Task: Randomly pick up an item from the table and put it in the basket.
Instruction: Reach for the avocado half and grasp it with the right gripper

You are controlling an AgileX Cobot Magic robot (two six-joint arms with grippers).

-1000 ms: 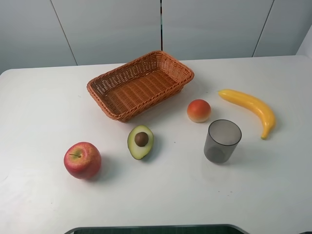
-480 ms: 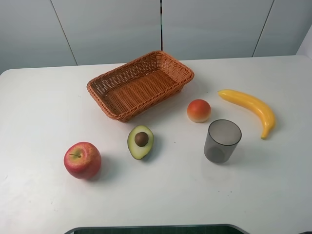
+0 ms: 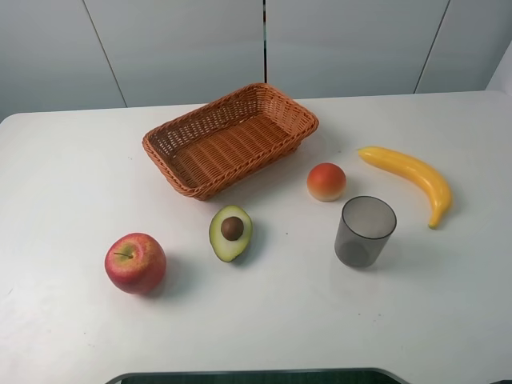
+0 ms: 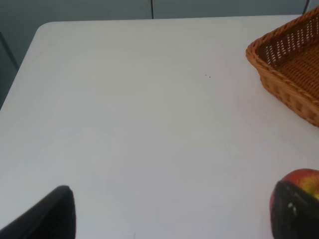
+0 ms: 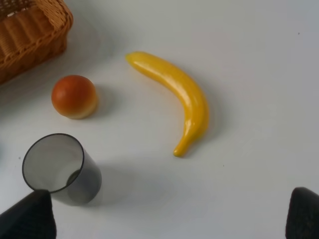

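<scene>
The halved avocado (image 3: pixel 230 232) lies cut face up on the white table (image 3: pixel 72 176), just in front of the wicker basket (image 3: pixel 230 138), which holds nothing. Neither arm shows in the exterior high view. In the left wrist view my left gripper (image 4: pixel 174 211) is open and empty above bare table, with the basket's corner (image 4: pixel 291 64) ahead of it; the avocado is out of that view. In the right wrist view my right gripper (image 5: pixel 169 214) is open and empty, with the basket's corner (image 5: pixel 30 35) far ahead.
A red apple (image 3: pixel 135 262) sits at the front left and shows beside a left finger (image 4: pixel 299 186). A small orange-red fruit (image 3: pixel 326 182), a grey translucent cup (image 3: pixel 365 231) and a yellow banana (image 3: pixel 410 181) lie to the right, all also in the right wrist view.
</scene>
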